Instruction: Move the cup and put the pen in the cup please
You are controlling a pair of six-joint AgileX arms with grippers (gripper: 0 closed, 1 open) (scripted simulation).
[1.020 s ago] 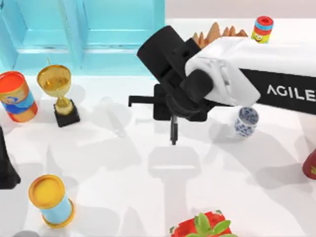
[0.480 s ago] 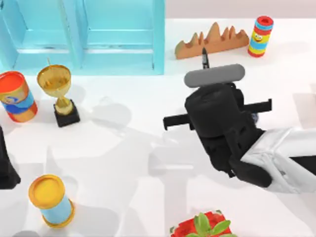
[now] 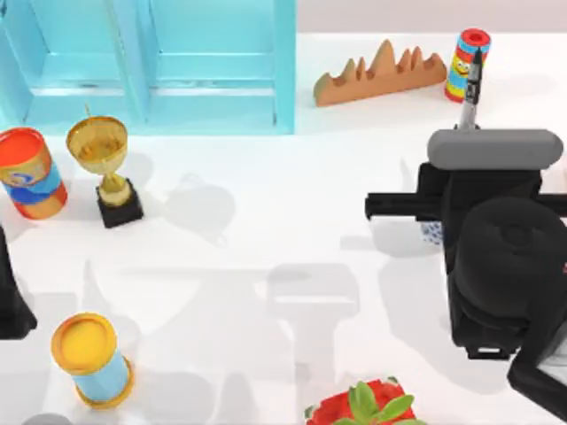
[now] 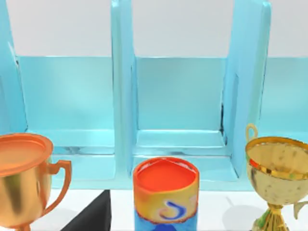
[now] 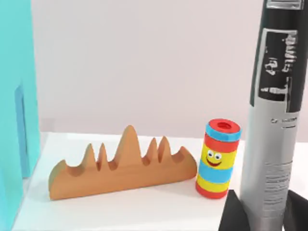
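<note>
My right gripper (image 3: 467, 127) is shut on the pen (image 3: 470, 87), a slim black marker with a grey band, which sticks out toward the table's far right. In the right wrist view the pen (image 5: 276, 120) stands tall between the dark fingers (image 5: 235, 215). Of the cup (image 3: 431, 232) I see a white-and-blue sliver under the right arm's black wrist; the rest is hidden. My left arm (image 3: 11, 297) sits parked at the left edge.
A blue shelf (image 3: 177, 62) fills the far left. In front of it stand a gold trophy (image 3: 104, 164) and a red-topped can (image 3: 31, 173). A yellow-topped can (image 3: 93, 359) is near left. An orange ridged block (image 3: 381, 75) and a striped cylinder (image 3: 461, 66) stand far right, a potted plant (image 3: 363, 405) near.
The right arm has swung from the table's middle to the right with the pen in its grip. It now covers the cup, which stood in the open one second ago.
</note>
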